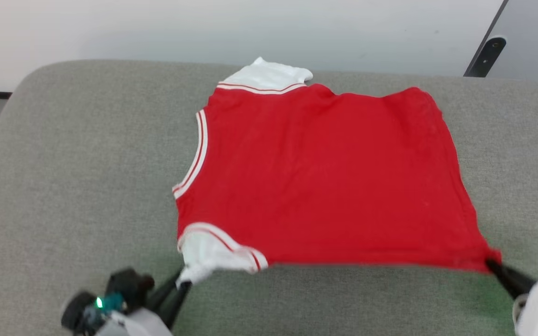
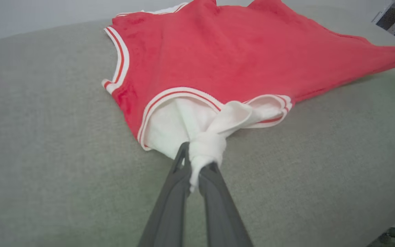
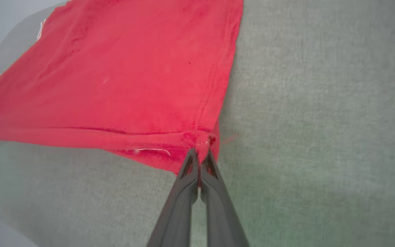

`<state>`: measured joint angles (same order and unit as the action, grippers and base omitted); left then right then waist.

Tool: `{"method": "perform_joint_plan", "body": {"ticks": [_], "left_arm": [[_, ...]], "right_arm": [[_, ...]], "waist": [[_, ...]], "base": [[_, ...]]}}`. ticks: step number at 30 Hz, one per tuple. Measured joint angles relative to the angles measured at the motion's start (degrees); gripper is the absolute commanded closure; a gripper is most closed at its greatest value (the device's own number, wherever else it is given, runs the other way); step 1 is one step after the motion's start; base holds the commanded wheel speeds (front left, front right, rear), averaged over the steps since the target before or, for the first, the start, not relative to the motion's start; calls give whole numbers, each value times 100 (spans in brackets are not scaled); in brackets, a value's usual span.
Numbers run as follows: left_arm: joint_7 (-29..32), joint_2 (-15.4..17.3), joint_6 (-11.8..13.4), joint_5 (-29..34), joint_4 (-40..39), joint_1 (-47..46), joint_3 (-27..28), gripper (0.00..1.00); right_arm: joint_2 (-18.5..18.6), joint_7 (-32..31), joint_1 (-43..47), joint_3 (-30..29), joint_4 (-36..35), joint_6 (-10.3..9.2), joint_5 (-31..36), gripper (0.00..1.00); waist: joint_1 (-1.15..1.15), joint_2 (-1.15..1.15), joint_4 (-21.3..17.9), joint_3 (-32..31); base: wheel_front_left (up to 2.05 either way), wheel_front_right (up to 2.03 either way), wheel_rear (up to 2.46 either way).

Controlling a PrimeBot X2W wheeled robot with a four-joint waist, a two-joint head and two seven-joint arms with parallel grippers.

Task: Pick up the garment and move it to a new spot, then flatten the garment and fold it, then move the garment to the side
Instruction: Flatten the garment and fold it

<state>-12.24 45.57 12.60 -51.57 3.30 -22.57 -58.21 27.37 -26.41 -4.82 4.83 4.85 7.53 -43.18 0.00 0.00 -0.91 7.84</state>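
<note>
Now we pinch the garment [image 1: 325, 177], spread on the grey cushion [image 1: 87, 186]: our left gripper [image 2: 197, 161] is clamped on its white sleeve [image 2: 170, 127], our right gripper [image 3: 201, 154] on its red hem corner [image 3: 183, 137]. Soft, light and limp, it probably handles best by its corners.

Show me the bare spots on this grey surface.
Widest bare patch: grey fabric surface left of the red jersey with white-and-red striped trim. Narrower strip right of it. Crowded: near edge, where left gripper and right gripper pinch its corners.
</note>
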Motion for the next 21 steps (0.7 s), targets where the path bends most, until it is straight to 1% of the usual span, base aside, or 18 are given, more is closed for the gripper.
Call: {"method": "perform_joint_plan", "body": {"ticks": [5,9,12,16,18,21], "left_arm": [[-101,40,403,-282,-438,660,73,100],[-145,110,695,-449,-842,1060,136,100],[-124,311,866,-513,-1154,1200,207,100],[121,715,944,-525,-1546,1071,336,100],[286,904,902,-504,-1700,851,415,100],[623,1159,772,-392,-1869,416,517,100]], "right_arm": [[-322,-467,949,-565,-765,0,108,100],[-569,-762,1521,-939,-1278,-1,190,100],[-719,-850,1658,-1207,-1526,0,267,100],[-779,-1003,1545,-1350,-1703,0,413,100],[-767,-1089,1289,-1362,-1715,0,486,100],[-709,-1161,804,-1290,-1642,0,643,100]], "waist": [[0,0,-23,110],[0,0,-43,217],[0,0,-63,286],[0,0,-93,359],[0,0,-114,401],[0,0,-153,479]], "base": [[0,0,0],[0,0,0],[0,0,0],[0,0,0],[0,0,0],[0,0,0]]}}
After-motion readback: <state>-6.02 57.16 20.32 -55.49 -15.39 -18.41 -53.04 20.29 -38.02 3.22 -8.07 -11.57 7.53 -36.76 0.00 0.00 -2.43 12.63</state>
